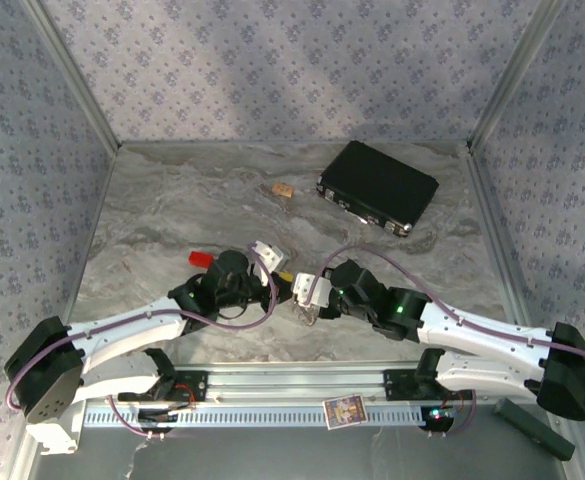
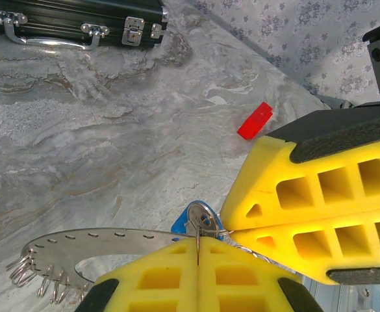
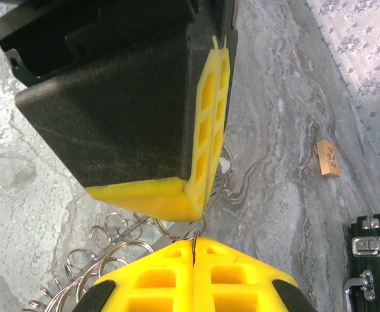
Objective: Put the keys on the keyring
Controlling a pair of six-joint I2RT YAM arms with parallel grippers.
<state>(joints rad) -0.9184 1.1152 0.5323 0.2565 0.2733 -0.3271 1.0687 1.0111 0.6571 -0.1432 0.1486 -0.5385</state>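
Grey marbled tabletop [image 1: 172, 200] w/ black case [image 1: 378, 186] far right, sm. wooden block [image 1: 283, 188] near it, red block [image 1: 201, 258] closer in.

Case [image 1: 377, 186] sits rear right on the surface [image 1: 172, 200], small tag [image 1: 283, 188] just left of it, not touching. Small block [image 1: 201, 258] lies left of centre, behind the left arm's wrist. Left end effector [image 1: 284, 275] and right end effector [image 1: 302, 295] meet tip to tip at front centre. Keyring [image 1: 305, 313] hangs from their tips; key [image 2: 199, 221] sits at the left one's tips, beside the keyring's band.
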